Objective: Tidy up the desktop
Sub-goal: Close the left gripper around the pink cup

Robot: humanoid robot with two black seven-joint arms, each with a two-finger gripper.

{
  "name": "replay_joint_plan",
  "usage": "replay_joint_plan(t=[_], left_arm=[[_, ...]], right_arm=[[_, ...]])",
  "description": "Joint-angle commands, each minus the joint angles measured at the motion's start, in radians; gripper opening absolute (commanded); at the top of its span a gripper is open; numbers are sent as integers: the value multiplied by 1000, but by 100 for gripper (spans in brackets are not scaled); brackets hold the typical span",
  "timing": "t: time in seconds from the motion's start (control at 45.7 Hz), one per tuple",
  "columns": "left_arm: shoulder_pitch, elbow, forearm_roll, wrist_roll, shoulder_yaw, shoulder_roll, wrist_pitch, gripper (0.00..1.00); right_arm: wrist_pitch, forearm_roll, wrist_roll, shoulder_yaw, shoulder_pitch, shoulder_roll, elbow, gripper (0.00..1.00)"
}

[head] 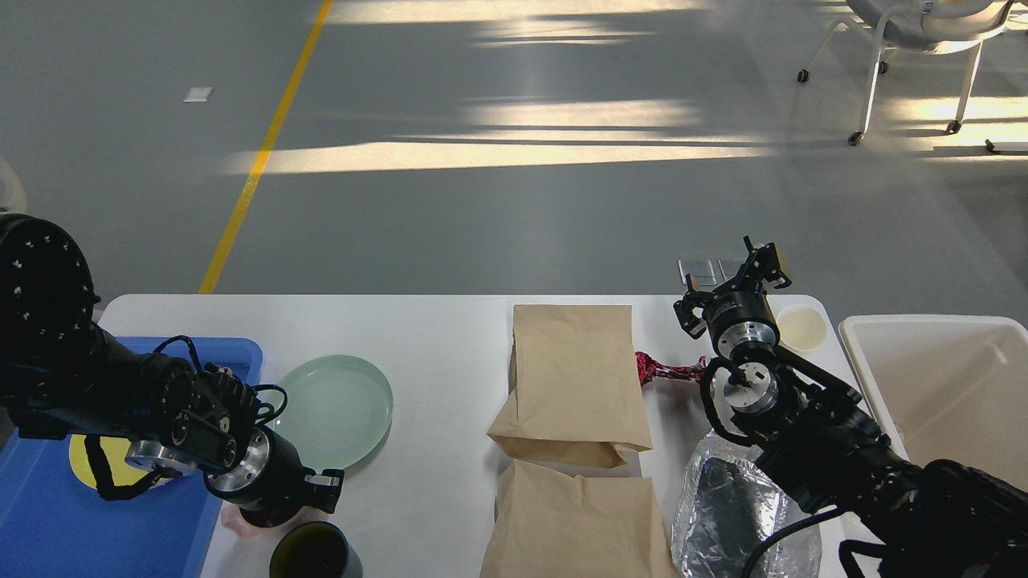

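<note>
Spanning the view, the desktop (450, 337) is flat white (corners rounded); the left gripper's finger positions cannot be told, the right one is open

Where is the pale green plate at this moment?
In the head view the pale green plate lies flat on the left part of the desktop, just right of the blue tray, with the left gripper near its front edge.

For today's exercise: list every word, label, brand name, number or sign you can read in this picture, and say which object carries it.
None can be read.
The two paper bags are plain brown.
The red wrapper shows a pattern too small to read.
The foil bag shows no legible print.
The plates, the blue tray and the white bin carry no marks.
</note>
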Motion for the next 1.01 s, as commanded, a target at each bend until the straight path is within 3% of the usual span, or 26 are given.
replay_joint_plan(t=[0.0,0.284,0.547,0.743,0.984], left_arm=[[0,-6,0,6,-2,2,1,0],[-14,-16,2,9,0,17,-3,0],[-100,-85,2,8,6,49,-12,0],[-200,-125,2,6,29,81,-81,0],[-208,-128,2,8,37,71,-112,0]], right_arm=[[0,1,0,0,0,0,0,100],[0,0,0,0,0,0,0,100],[0,1,0,0,0,0,0,100],[0,0,0,0,0,0,0,100],[0,0,0,0,0,0,0,100]])
